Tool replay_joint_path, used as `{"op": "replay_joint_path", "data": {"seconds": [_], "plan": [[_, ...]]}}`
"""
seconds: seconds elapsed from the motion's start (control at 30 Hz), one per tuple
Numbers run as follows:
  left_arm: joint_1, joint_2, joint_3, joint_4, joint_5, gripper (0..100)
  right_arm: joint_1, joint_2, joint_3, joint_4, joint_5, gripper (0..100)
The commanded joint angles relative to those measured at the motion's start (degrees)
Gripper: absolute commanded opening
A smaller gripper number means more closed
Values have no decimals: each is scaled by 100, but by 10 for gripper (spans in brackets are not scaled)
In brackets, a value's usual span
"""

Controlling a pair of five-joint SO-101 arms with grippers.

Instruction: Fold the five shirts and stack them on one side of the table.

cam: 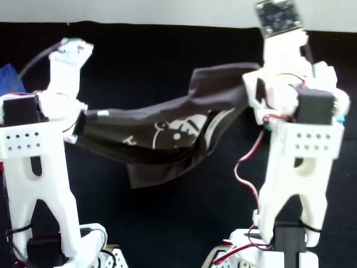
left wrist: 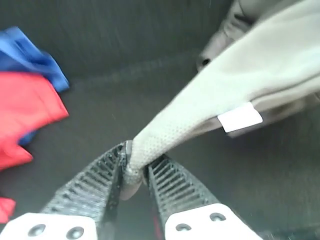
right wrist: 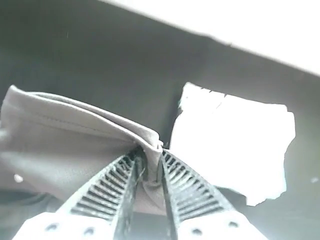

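At the left edge of the black table (cam: 167,50), a red shirt (left wrist: 25,110) lies on a blue shirt (left wrist: 30,55). The left gripper (left wrist: 132,167) is closed narrow on a corner of a dark shirt (cam: 162,137), close to its white tag (left wrist: 240,117). This shirt, with a white print, hangs in the air between the two arms and sags in the middle. The right gripper (right wrist: 149,167) pinches its other end, held higher. A white patch (right wrist: 235,145) lies on the table beyond that gripper.

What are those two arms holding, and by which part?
A dark shirt, stretched between them: the left gripper pinches a bunched edge, the right gripper a hemmed edge.
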Motion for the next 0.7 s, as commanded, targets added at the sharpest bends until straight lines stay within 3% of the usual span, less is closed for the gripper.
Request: {"op": "replay_joint_path", "data": {"seconds": [0.0, 0.4, 0.67], "plan": [[119, -119, -892, 105, 79, 8, 110, -215, -787, -13, 70, 5], [84, -127, -3248, 501, 79, 8, 110, -251, -2422, -426, 70, 5], [84, -312, -3389, 703, 79, 8, 110, -268, -3714, 119, 53, 5]]}}
